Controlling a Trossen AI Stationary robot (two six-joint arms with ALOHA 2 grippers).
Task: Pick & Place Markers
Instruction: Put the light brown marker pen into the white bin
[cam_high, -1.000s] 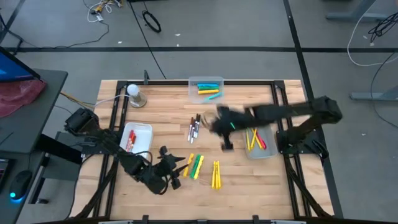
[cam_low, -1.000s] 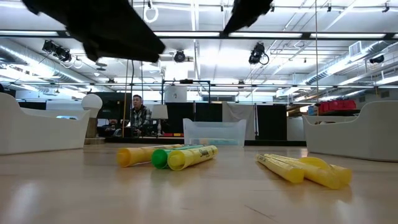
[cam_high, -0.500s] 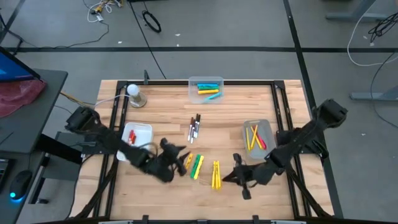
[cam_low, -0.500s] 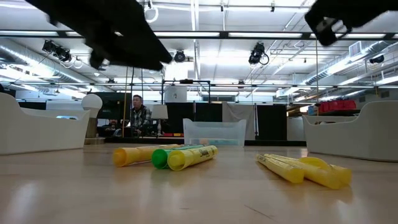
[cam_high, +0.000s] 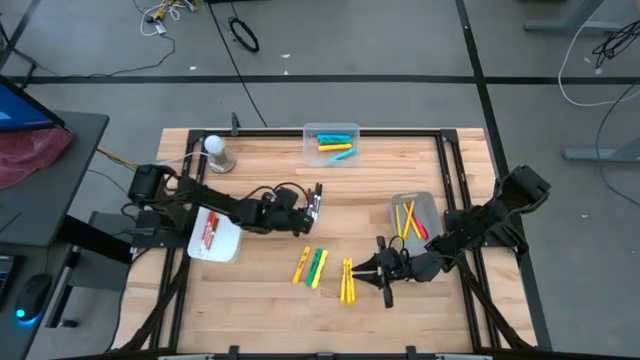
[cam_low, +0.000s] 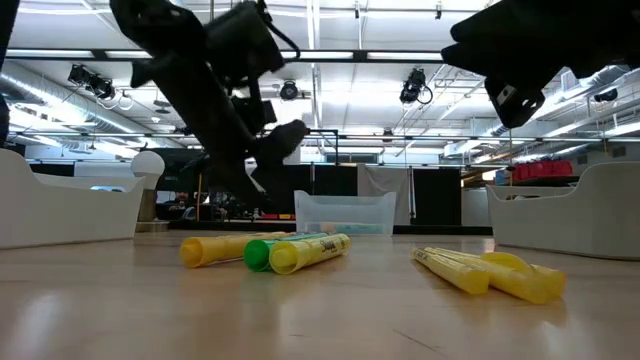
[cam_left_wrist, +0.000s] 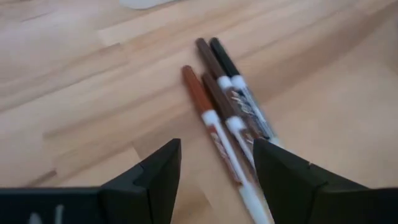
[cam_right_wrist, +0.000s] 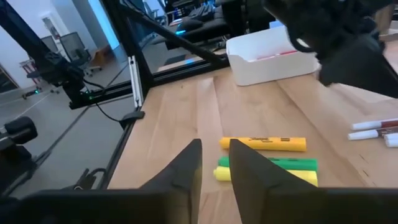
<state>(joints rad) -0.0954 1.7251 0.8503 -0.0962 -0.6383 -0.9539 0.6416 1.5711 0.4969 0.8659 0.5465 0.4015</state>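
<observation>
**A:** Where do you stand on the sort right now?

**B:** You're at the approach for the next pick. Your left gripper (cam_high: 300, 212) hangs over the thin white markers (cam_high: 313, 205) near the middle of the table (cam_high: 260, 300), fingers half open with nothing between them. In the left wrist view the cluster (cam_left_wrist: 227, 112) lies just ahead of the open fingers, caps pointing away.

**A:** And the right side?

**B:** Your right gripper (cam_high: 379, 272) hovers near the front of the table, just beside the slim yellow markers (cam_high: 347, 280). Its fingers stand only a narrow gap apart and hold nothing. Past them the right wrist view shows the chunky markers (cam_right_wrist: 264, 163), yellow and green, lying side by side on the wood.

**A:** What's already put away?

**B:** Some are: a white tray (cam_high: 228, 246) on the left has red-marked ones, a clear bin (cam_high: 352, 132) at the far edge has blue and yellow ones, and a clear bin (cam_high: 428, 200) on the right has slim yellow and red ones. Three loose groups remain.

**A:** So what does the next move ask of you?

**B:** I'd judge you need to single out one thin marker; they lie touching, so centre the left fingers across one barrel before lowering. On the right, widen the fingers first, since that gap looks too tight for a marker.
</observation>
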